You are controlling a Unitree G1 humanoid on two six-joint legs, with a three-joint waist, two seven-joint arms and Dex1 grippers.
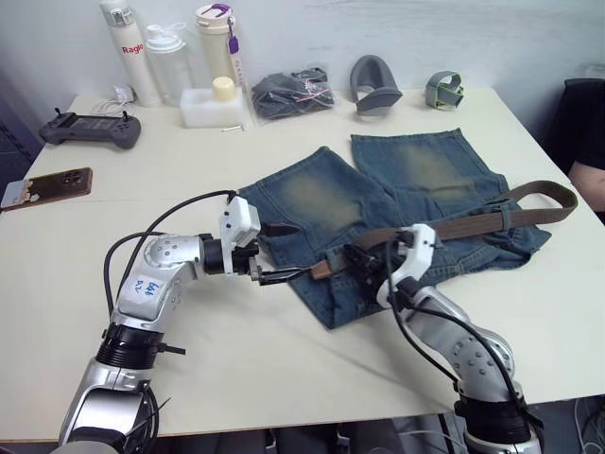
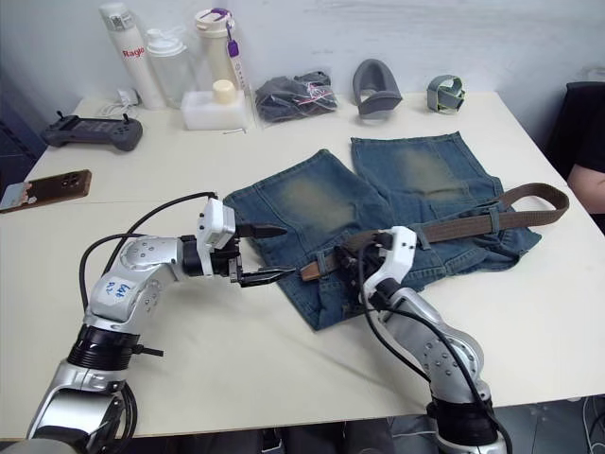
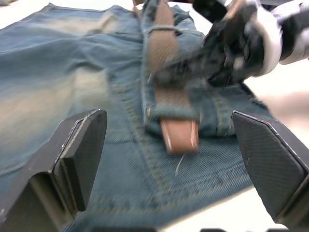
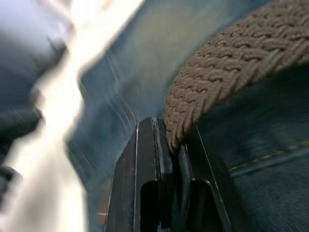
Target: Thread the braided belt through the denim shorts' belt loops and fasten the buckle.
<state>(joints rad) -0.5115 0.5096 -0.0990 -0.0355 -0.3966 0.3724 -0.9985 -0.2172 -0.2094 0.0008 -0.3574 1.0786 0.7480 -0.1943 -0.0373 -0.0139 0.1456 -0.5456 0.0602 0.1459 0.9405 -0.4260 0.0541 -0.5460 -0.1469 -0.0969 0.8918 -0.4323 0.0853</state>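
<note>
Left gripper (image 1: pixel 276 253) hovers with its fingers spread wide and nothing between them, just beside the waistband edge of the denim shorts (image 1: pixel 397 203), pointing at the tan leather tip (image 3: pixel 179 135) of the braided belt (image 1: pixel 492 219). Right gripper (image 1: pixel 357 259) is pinched tight on the belt a little way behind that tip. From there the strap runs rightward along the waistband, under a belt loop (image 1: pixel 506 218), and curls back at the far right. The shorts lie flat, legs pointing to the back of the table (image 1: pixel 284 359), a cream-white top.

Along the rear edge, left to right: a phone (image 1: pixel 47 186) and a dark handheld controller (image 1: pixel 91 129), three tall bottles (image 1: pixel 161 52), a white block (image 1: pixel 212 107) with a pale cap, a clear bag (image 1: pixel 291 93) holding dark cloth, a grey curved piece (image 1: pixel 375 85) and a greenish strap ring (image 1: pixel 444 90). Behind is a plain pale wall. I cannot tell what the bottles contain
</note>
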